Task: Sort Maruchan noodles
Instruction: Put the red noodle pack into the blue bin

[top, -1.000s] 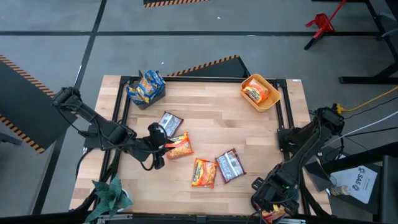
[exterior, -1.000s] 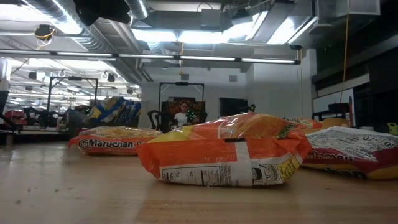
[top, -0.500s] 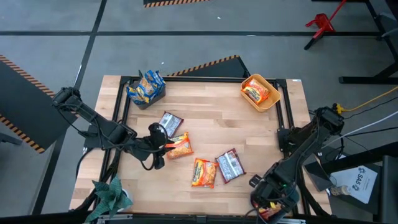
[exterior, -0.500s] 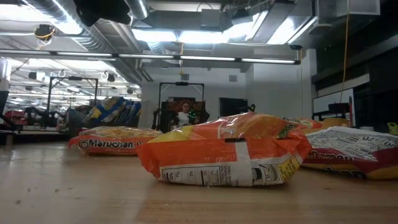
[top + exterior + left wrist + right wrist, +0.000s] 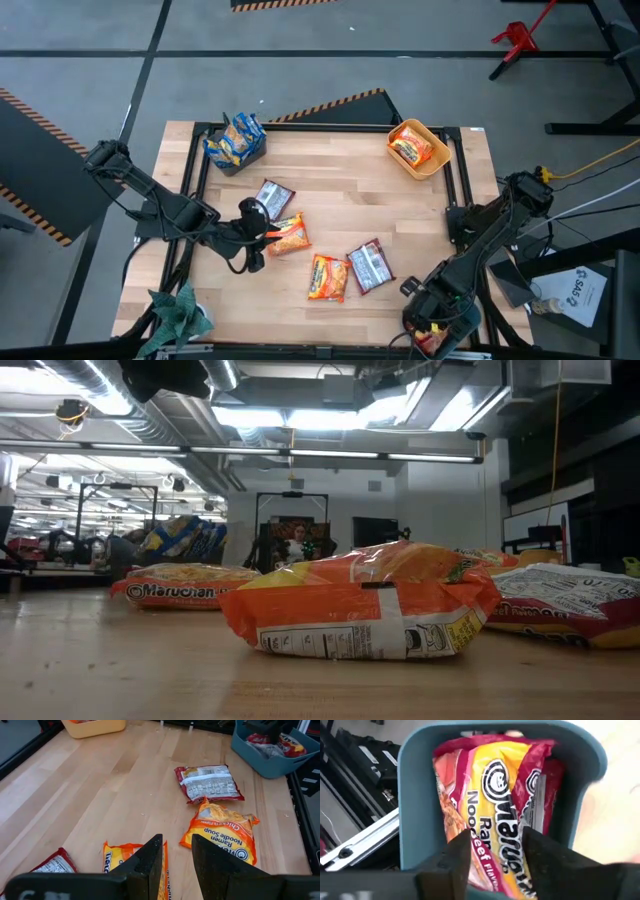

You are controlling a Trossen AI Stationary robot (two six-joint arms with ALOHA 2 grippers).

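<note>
your right gripper [image 5: 492,852] hangs straight over the teal bin [image 5: 420,795] at the counter's near right corner, jaws spread with a gap between them, nothing pinched. a red-and-yellow beef packet [image 5: 490,795] lies inside that bin right under the jaws. versus 1.0 s ago the right wrist has crept a bit away from the near counter edge in the high view [image 5: 437,312]; small shift only.

your left gripper [image 5: 175,855] sits well above the counter [image 5: 340,180] left of centre, jaws slightly spread, empty. it hasn't moved across the three high frames [image 5: 252,232]. just past its jaws lies the orange chicken packet [image 5: 220,832], touching nothing of the gripper that you can see. beyond that is a silver-grey packet with red [image 5: 209,782].

nothing loose on the counter has shifted since earlier. four packets lie on the counter: silver-grey one [image 5: 274,195], orange one [image 5: 290,235] beside it, second orange one [image 5: 328,277] nearer the front, second silver-grey one [image 5: 370,266] just beside that, edges close or touching, can't tell which.

grey bin [image 5: 236,143] at far left holds blue-and-yellow packets [image 5: 236,136]. yellow bin [image 5: 419,148] at far right holds an orange packet [image 5: 409,148].

low view: orange packet [image 5: 360,605] fills the foreground; the person [image 5: 296,545] in the room behind sits a touch differently than before.
</note>
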